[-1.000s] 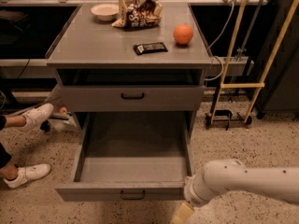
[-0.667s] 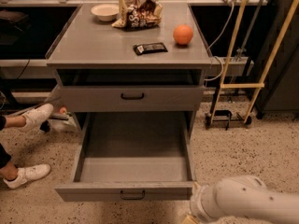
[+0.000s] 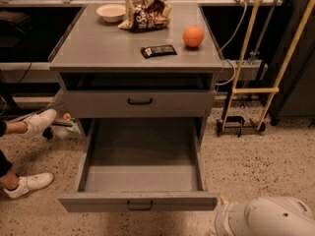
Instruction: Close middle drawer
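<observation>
Middle drawer (image 3: 140, 200) pulled fully open, front nearest | white arm (image 3: 268, 218) at near right, gripper hidden beneath it, grip cannot be told | advice: push front squarely beside handle (image 3: 140, 205), straight toward far

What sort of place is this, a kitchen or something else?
Probably a lab or test room: a grey metal cabinet, middle drawer open, a chip bag and orange on top, a speckled floor. The gripper is at bottom right, by the drawer's front.
</observation>
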